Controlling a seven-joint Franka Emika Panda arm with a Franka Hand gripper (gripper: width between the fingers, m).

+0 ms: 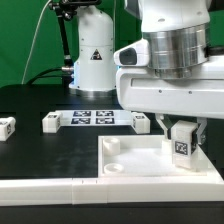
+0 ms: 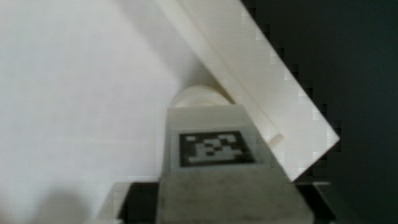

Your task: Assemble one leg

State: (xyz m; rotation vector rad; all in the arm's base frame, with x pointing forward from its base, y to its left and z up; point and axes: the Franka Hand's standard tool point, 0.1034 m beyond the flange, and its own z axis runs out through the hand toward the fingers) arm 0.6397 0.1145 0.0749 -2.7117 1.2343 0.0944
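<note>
Gripper point(image 1: 182, 131) clenched around upright leg point(image 1: 182, 150), tag visible, seemingly touching white panel point(image 1: 130, 166).

A glossy white plastic robot arm point(image 1: 165, 20) has smooth, rounded shells. At its wrist sits a silver-grey ribbed metal ring point(image 1: 178, 50), and below that a white boxy housing with rounded corners point(image 1: 150, 88). The tool point(image 1: 183, 135) ends in two short light grey fingers point(image 1: 164, 124). Farther back, the arm's rounded white base column point(image 1: 100, 75) bears a black triangular warning sticker point(image 1: 92, 57).
</note>
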